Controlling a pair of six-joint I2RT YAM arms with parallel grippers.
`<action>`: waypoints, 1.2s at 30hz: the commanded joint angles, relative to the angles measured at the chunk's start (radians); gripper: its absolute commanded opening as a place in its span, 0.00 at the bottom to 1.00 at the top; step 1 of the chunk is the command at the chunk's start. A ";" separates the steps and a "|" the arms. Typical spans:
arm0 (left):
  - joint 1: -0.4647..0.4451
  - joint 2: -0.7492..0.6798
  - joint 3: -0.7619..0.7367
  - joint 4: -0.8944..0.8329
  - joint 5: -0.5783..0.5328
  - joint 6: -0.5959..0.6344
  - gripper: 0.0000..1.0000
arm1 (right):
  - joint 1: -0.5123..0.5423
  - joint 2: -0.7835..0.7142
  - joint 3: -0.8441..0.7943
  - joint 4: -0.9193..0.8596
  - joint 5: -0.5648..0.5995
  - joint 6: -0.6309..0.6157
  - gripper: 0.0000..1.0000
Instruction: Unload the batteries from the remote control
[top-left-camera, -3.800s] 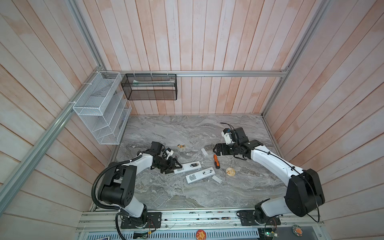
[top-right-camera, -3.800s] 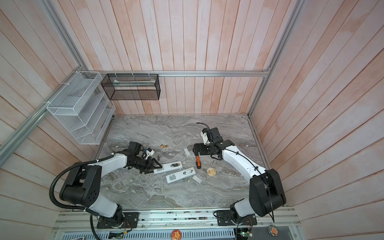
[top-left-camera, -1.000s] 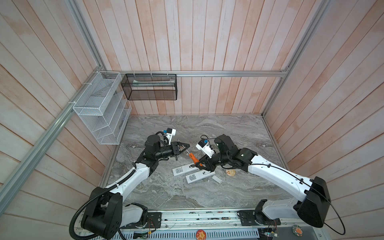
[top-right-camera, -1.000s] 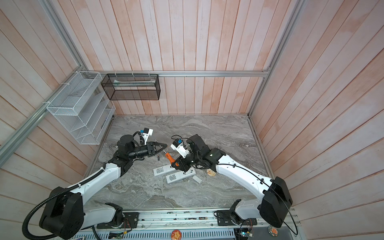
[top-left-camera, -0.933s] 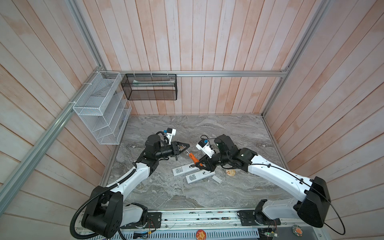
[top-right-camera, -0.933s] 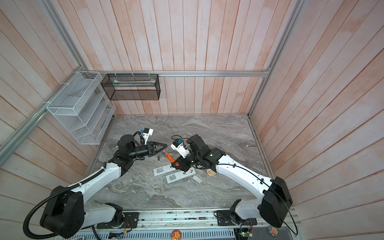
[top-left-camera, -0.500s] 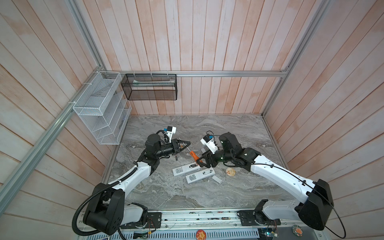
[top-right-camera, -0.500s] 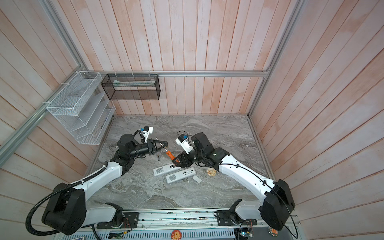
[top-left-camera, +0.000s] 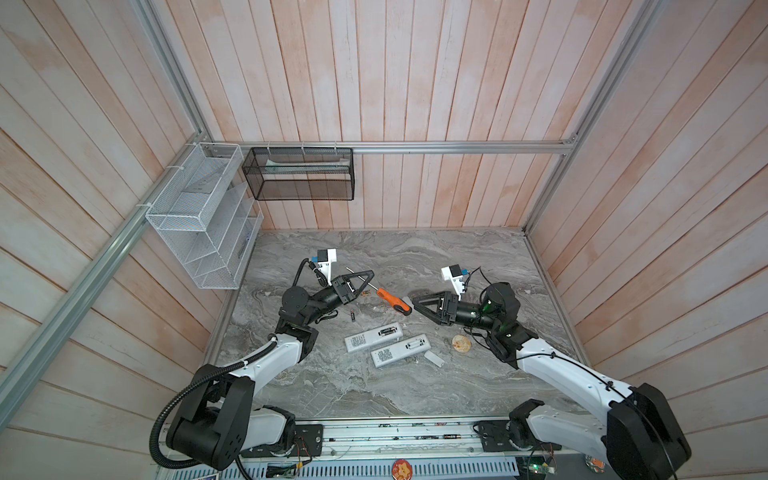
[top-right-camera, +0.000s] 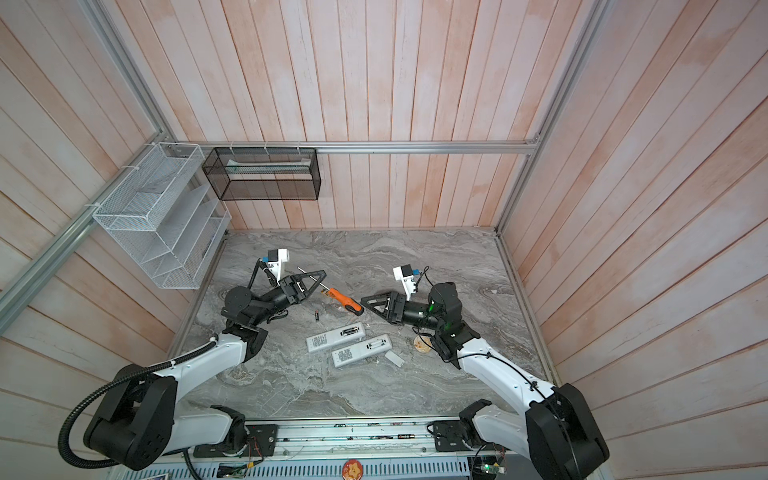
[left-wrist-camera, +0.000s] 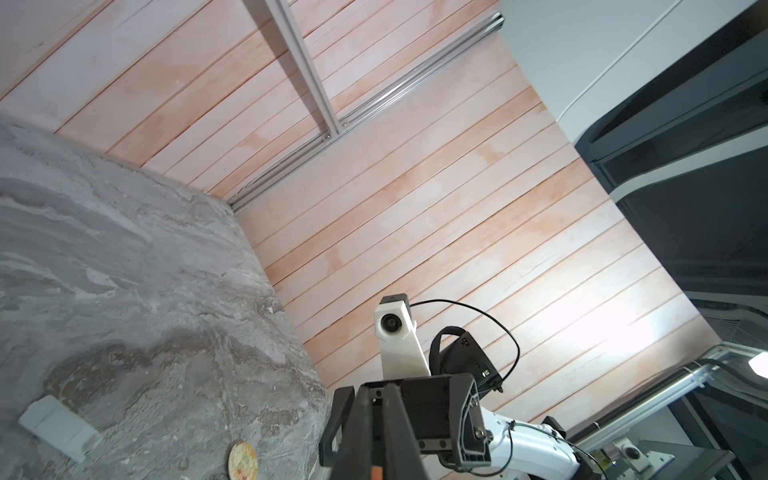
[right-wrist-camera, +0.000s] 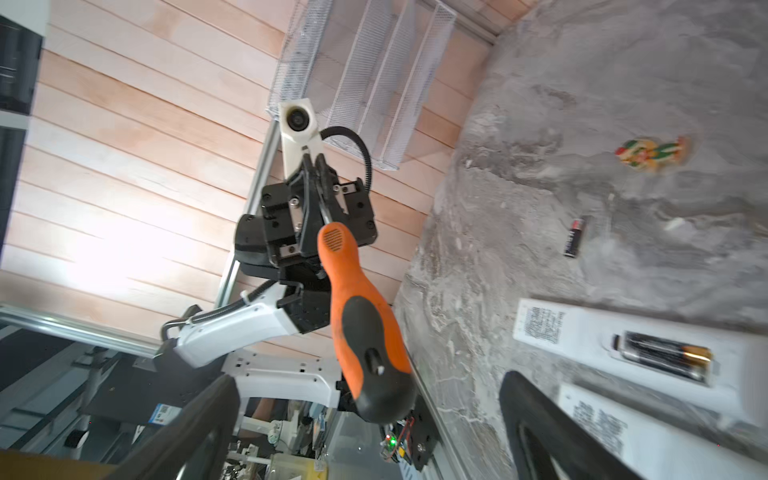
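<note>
left pincer (top-left-camera: 368, 275) gripping screwdriver (top-left-camera: 393, 300), loose battery (top-left-camera: 353, 316) on table (top-left-camera: 415, 257) nearby

Small wood-panelled cell with a grey marbled worktop (top-left-camera: 395, 257), seen from above.
Pale pinkish plank walls (top-left-camera: 374, 83) rise on three sides, framed by silver aluminium rails (top-left-camera: 457, 147). In both top views a white wire rack (top-left-camera: 195, 216) with tiered shelves hangs on the left wall, and a black mesh basket (top-left-camera: 299, 178) hangs from the back rail. The left wrist view shows a bright patch of light (left-wrist-camera: 648, 324) on the planks.
</note>
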 joint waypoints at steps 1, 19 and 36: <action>-0.006 0.013 -0.005 0.208 -0.022 -0.052 0.00 | 0.024 0.039 0.000 0.222 -0.049 0.139 0.94; -0.049 0.037 -0.002 0.261 -0.043 -0.053 0.00 | 0.102 0.205 0.110 0.419 -0.074 0.232 0.68; -0.053 0.018 -0.009 0.241 -0.051 -0.023 0.00 | 0.141 0.221 0.128 0.449 -0.048 0.273 0.40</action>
